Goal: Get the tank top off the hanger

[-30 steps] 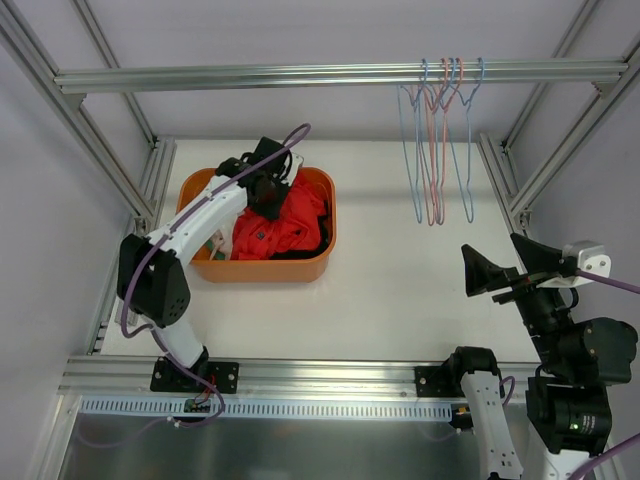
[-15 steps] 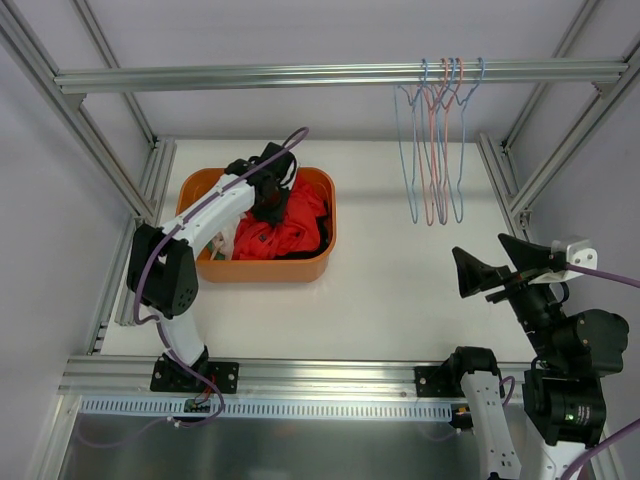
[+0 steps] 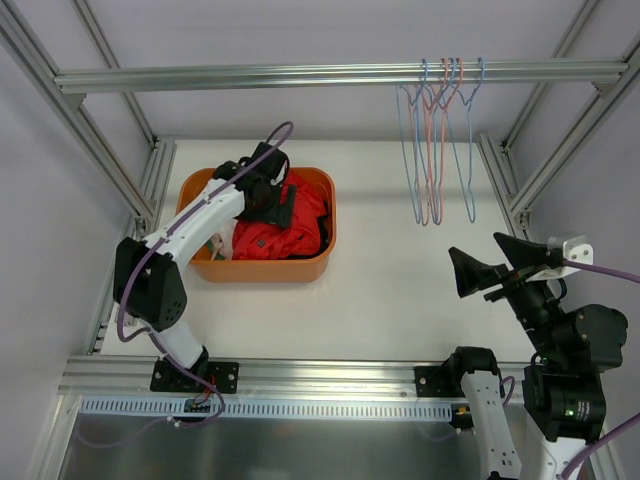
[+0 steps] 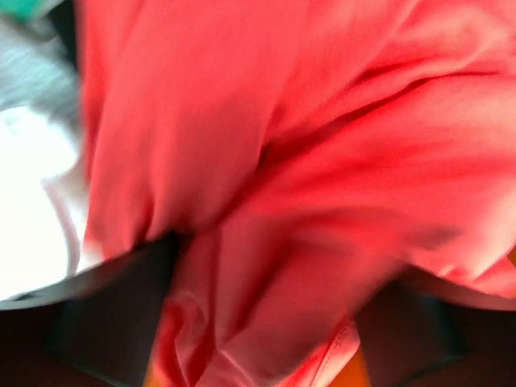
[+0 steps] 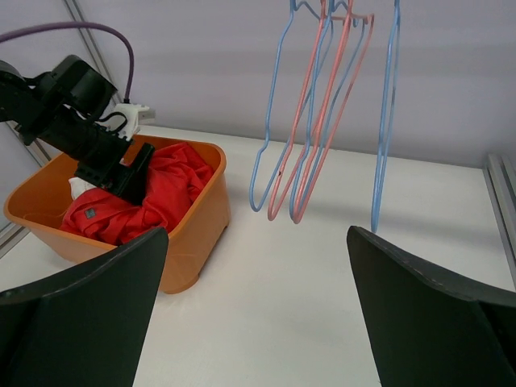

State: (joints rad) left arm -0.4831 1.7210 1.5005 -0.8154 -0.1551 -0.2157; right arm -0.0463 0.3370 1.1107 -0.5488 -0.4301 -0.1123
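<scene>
**Top external view.** An orange plastic bin (image 3: 262,270) stands on the left half of the white table (image 3: 400,300). The red fabric tank top (image 3: 295,228) lies crumpled inside the bin, on other clothing, well apart from the hangers. The left gripper (image 3: 276,202) is lowered into the bin at its far side, directly over the red fabric. A set of thin blue and pink wire hangers (image 3: 436,150) hangs from the aluminium rail (image 3: 300,75) at upper right. The right gripper (image 3: 476,250) is raised at the right side of the table, near the hangers, its jaws spread wide and holding nothing.

**Left wrist view.** The picture is blurred. Red fabric fills nearly the whole frame. The two dark fingers (image 4: 113,322) stand apart at the lower corners, so the jaws are parted. A fold of the tank top bulges between them; whether the pads press on it cannot be determined. A piece of white cloth (image 4: 32,218) shows at the left edge.

**Right wrist view.** The two black fingers (image 5: 81,298) of the right gripper frame the scene, wide apart. Between them appear the bin with the tank top, the left gripper above it, and the hangers suspended over the table.
</scene>
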